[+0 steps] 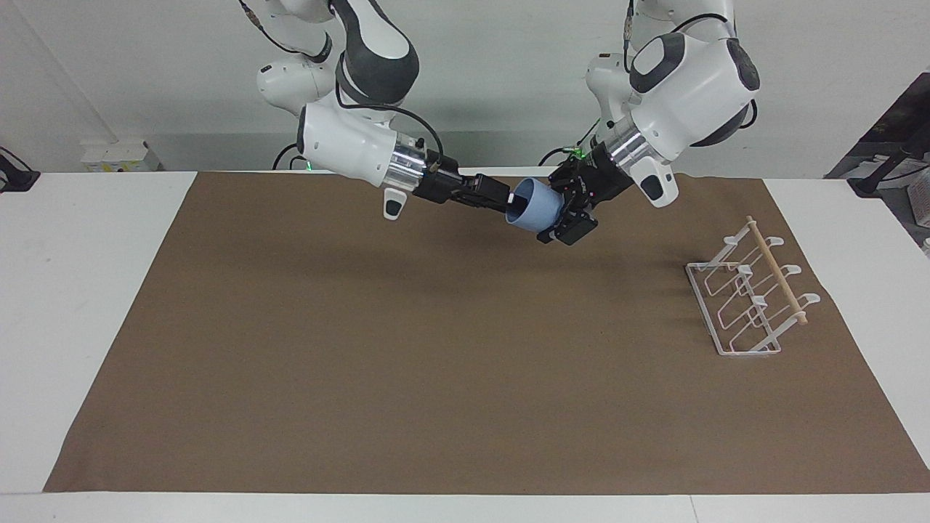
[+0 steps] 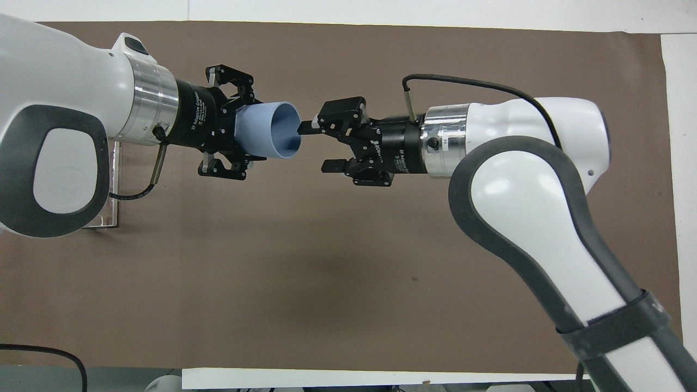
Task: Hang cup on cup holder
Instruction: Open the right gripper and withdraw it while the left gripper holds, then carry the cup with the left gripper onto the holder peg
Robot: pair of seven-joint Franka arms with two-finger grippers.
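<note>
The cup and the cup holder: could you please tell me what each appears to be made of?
The cup: probably plastic, matte; its light blue wall is even and shows no glare.
The cup holder: thin white wire, likely coated metal, bent into slanted loops, with a pale dowel across its top that looks like bare wood.

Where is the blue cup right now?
The cup is up in the air over the brown mat, held on its side in the left gripper. The open right gripper is just in front of its mouth.
</note>
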